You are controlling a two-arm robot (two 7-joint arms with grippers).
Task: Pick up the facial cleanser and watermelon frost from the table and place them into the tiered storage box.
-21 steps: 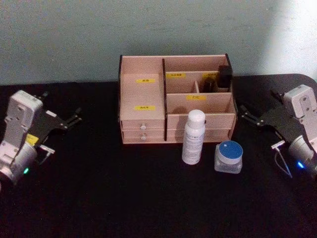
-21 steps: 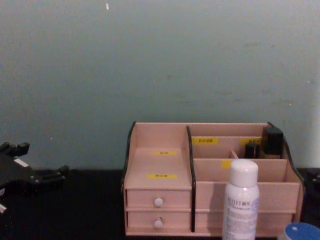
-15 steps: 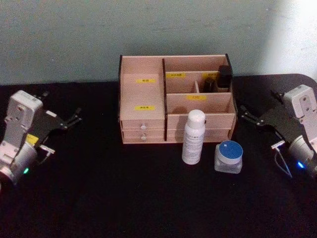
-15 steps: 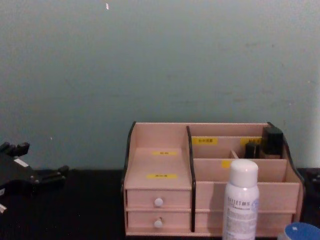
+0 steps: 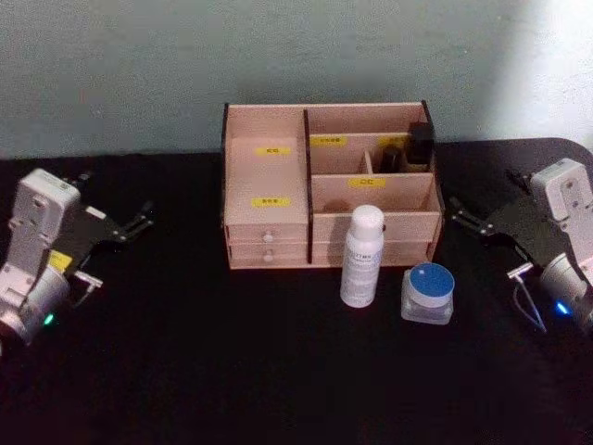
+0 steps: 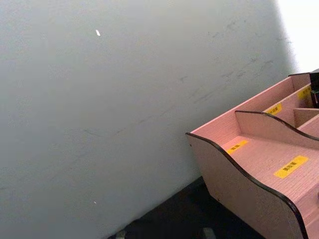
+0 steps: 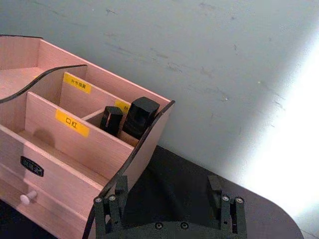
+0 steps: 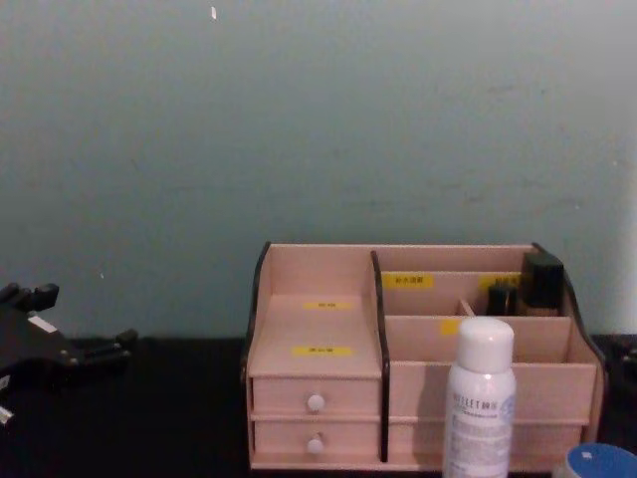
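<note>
Table [image 5: 232,371]: cleanser [image 5: 361,255], frost [image 5: 427,293] upright; R wrist view: box [image 7: 55,147].

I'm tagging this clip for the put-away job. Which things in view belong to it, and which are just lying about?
Job: facial cleanser, watermelon frost, tiered storage box; left gripper and right gripper, both open, parked at either side.
Lying about: two dark cosmetic bottles in the box's rear right compartment.

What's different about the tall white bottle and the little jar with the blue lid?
The facial cleanser is tall and slim; the watermelon frost is short and wide. The facial cleanser is all white; the watermelon frost is see-through with a blue lid. Both stand upright on the table, in front of the tiered storage box.
</note>
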